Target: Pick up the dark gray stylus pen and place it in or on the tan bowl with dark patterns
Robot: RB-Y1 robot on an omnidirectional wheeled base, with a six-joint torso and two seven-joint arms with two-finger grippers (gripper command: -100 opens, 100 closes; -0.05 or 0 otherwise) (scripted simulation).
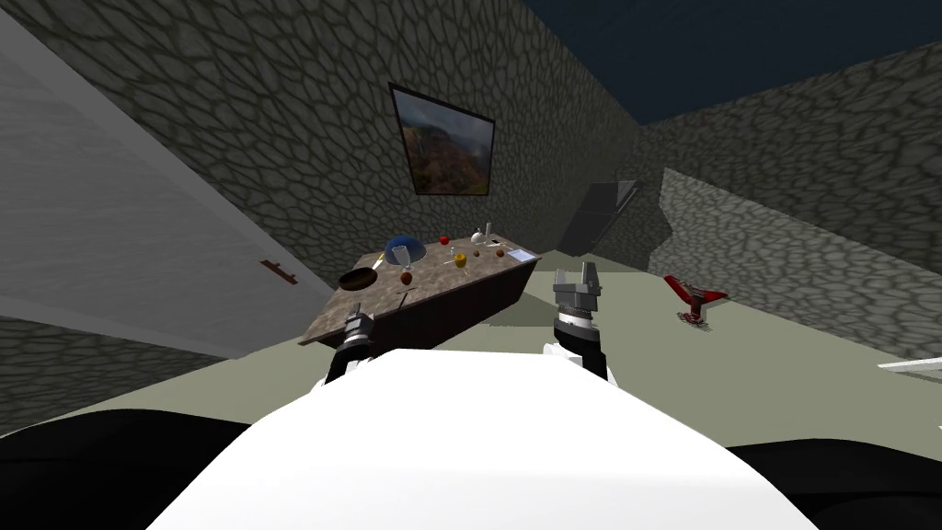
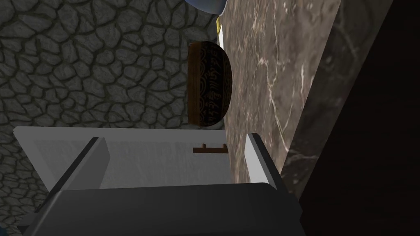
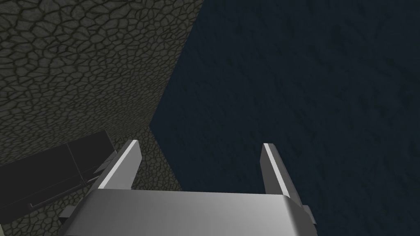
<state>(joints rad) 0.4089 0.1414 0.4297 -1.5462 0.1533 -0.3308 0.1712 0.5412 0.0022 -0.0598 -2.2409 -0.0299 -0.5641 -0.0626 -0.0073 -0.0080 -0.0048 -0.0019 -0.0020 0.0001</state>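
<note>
Dim, even light, faint shadow beside the table (image 1: 363, 308), walls (image 1: 276, 138) splayed by the wide lens

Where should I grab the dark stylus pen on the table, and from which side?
Grip the stylus pen mid-shaft, from above with the left gripper, jaws across its length: it looks thin and lies flat on the table near my edge.

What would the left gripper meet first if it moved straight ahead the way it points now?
Probably the tan bowl with dark patterns, standing on the table ahead of the open left gripper. Depth is unclear, so it could slip just past it.
</note>
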